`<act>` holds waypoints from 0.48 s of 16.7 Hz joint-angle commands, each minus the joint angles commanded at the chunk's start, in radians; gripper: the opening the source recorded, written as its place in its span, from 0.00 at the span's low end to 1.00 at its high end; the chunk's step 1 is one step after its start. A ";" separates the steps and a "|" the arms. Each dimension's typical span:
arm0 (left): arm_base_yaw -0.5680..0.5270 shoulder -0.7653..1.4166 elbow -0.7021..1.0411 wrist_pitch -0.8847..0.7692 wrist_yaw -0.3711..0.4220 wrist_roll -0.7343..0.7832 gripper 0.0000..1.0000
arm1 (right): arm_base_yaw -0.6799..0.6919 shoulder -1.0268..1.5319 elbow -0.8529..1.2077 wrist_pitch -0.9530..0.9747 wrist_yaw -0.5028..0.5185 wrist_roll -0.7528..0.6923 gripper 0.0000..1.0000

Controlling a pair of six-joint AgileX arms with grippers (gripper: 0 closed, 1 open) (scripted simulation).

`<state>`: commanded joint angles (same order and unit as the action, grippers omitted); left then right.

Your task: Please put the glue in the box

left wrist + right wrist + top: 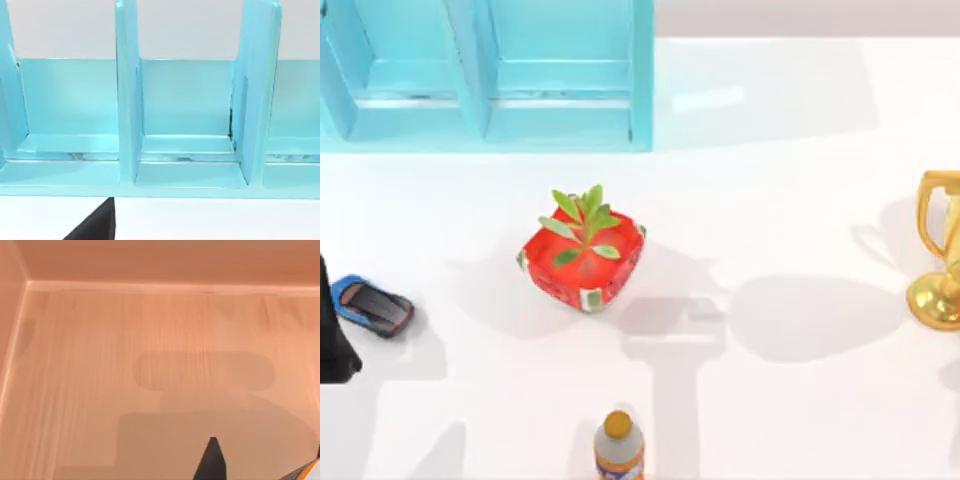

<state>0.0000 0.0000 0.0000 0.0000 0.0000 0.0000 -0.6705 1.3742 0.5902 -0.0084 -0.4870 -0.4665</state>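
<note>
Right pincer (212,462): a dark pointed tip is seen over the wooden floor of the box (150,262); whether it is wide, narrow or holding anything cannot be told.
Glue (311,471): only an orange and white corner is seen, just beside the right pincer's tip and above the box floor; whether it is gripped cannot be told.
Bottle (619,446): an orange-capped bottle is stood at the near edge of the table (800,200).
Left pincer (335,340): parked at the table's left edge; its opening cannot be told.
Toy car (373,306): laid just beside the left pincer.
Plant pot (582,258): a red pot is set mid-table.
Trophy (940,250): stood at the right edge.
Shelf (485,70): a blue shelf is placed at the far left.
</note>
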 joint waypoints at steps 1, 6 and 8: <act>0.000 0.000 0.000 0.000 0.000 0.000 1.00 | 0.011 0.020 -0.004 0.032 0.006 0.007 0.00; 0.000 0.000 0.000 0.000 0.000 0.000 1.00 | 0.031 0.061 -0.015 0.085 0.024 0.027 0.00; 0.000 0.000 0.000 0.000 0.000 0.000 1.00 | 0.031 0.061 -0.015 0.085 0.024 0.027 0.00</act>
<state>0.0000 0.0000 0.0000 0.0000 0.0000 0.0000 -0.6393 1.4354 0.5752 0.0762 -0.4625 -0.4392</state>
